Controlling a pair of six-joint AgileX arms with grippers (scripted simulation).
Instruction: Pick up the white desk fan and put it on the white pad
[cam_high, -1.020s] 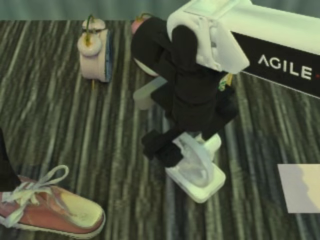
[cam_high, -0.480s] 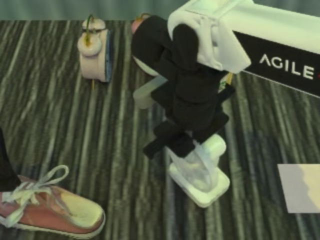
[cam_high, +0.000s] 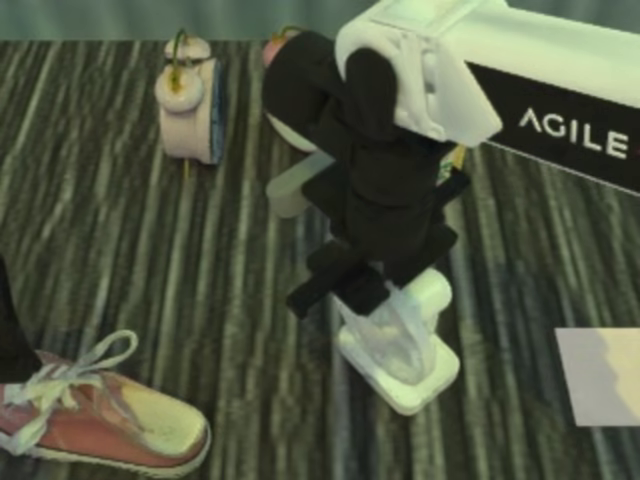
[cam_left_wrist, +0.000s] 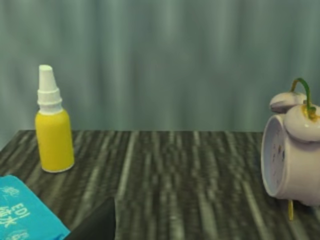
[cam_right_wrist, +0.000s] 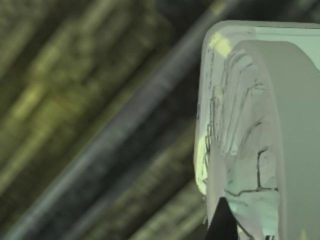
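Observation:
The white desk fan (cam_high: 402, 345) stands on the striped table a little right of centre, its grille close up in the right wrist view (cam_right_wrist: 250, 125). My right gripper (cam_high: 372, 298) comes down on it from above and is shut on the fan's upper part. One dark fingertip (cam_right_wrist: 222, 222) lies against the grille. The white pad (cam_high: 603, 388) lies flat at the right edge, apart from the fan and partly in shadow. My left arm (cam_high: 8, 330) is parked at the left edge. One of its fingers (cam_left_wrist: 97, 225) shows, with bare table beside it.
A cream alarm clock (cam_high: 190, 100) (cam_left_wrist: 292, 155) stands at the back left. A pink and white shoe (cam_high: 100, 415) lies at the front left. A white object (cam_high: 290, 190) sits partly under my right arm. The left wrist view shows a yellow bottle (cam_left_wrist: 54, 135) and a teal pack (cam_left_wrist: 20, 212).
Over the first half second my right gripper's fingers closed in on the fan, and the fan shifted slightly right and toward the front. Nothing has moved since.

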